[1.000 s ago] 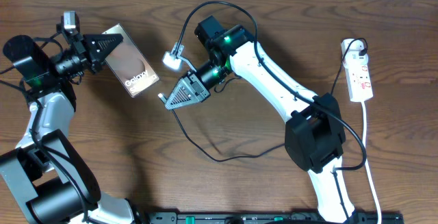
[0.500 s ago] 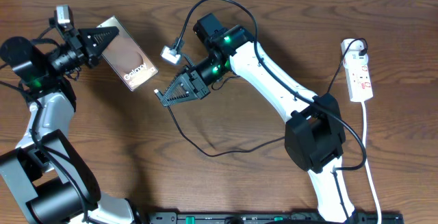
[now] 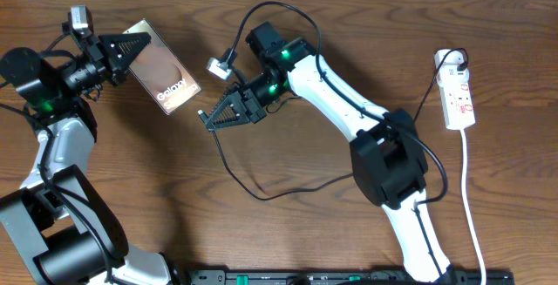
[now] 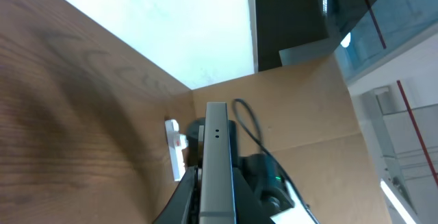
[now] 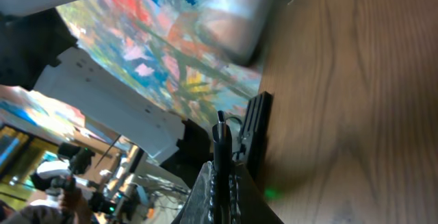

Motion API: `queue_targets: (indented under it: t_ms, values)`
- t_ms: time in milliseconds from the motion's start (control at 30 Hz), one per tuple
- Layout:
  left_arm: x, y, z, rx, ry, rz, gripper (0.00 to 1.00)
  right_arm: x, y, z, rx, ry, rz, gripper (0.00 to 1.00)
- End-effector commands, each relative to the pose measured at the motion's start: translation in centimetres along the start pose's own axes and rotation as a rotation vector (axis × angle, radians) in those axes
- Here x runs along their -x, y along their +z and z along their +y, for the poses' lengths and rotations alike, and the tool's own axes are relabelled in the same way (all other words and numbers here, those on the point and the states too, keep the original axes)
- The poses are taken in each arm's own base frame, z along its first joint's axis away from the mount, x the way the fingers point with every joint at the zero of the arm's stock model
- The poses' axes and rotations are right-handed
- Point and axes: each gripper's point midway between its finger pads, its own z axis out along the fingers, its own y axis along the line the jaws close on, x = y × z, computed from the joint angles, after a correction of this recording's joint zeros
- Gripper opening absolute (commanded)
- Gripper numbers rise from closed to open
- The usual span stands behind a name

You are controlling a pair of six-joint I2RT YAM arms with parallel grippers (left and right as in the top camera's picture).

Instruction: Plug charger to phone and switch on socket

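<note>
In the overhead view my left gripper [image 3: 144, 51] is shut on the upper end of the phone [image 3: 164, 76], which is held tilted above the table with its lettering showing. The left wrist view shows the phone [image 4: 217, 142] edge-on between the jaws of the left gripper [image 4: 215, 170]. My right gripper [image 3: 206, 118] is shut on the charger [image 3: 228, 167] near its connector tip, which points left, a short gap from the phone's lower end. The right wrist view has that tip [image 5: 220, 129] sticking out of the right gripper [image 5: 223, 168]. The socket [image 3: 459, 93] lies far right.
The charger's black cable loops over the table below the right arm [image 3: 349, 111] and runs to a plug [image 3: 448, 57] at the socket's top end. The socket's white cord [image 3: 469, 198] trails toward the front edge. The left arm's base [image 3: 52, 233] fills the front left.
My left gripper has lifted the phone up and slightly left. The right gripper with the charger tip has shifted a little left and up, toward the phone's lower end.
</note>
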Motion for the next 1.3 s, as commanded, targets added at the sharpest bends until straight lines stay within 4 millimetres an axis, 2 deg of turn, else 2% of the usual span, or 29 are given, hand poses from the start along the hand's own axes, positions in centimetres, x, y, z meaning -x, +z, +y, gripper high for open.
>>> queue_targets:
  t_ms: [0,367,567,700,900,1267]
  values:
    - [0.0,0.0,0.0,-0.001,0.027,-0.001,0.07,0.2,-0.5,0.1,0.039,-0.018,-0.028,0.01]
    - [-0.5,0.1,-0.1,-0.006,0.059,0.026,0.07,0.3,0.4,0.2,0.050,-0.029,-0.014,0.01]
    - [-0.5,0.1,-0.1,-0.007,0.102,0.027,0.08,0.0,1.6,0.5,0.066,-0.041,0.006,0.01]
    - [-1.2,0.6,-0.2,-0.019,0.153,0.062,0.07,0.0,2.2,0.6,0.073,-0.050,0.014,0.01]
    - [-2.2,1.9,-0.5,-0.036,0.181,0.105,0.07,0.3,2.2,0.6,0.074,-0.044,0.015,0.01]
    - [-2.4,1.9,-0.5,-0.039,0.182,0.118,0.08,0.4,2.0,0.5,0.071,-0.035,0.011,0.01]
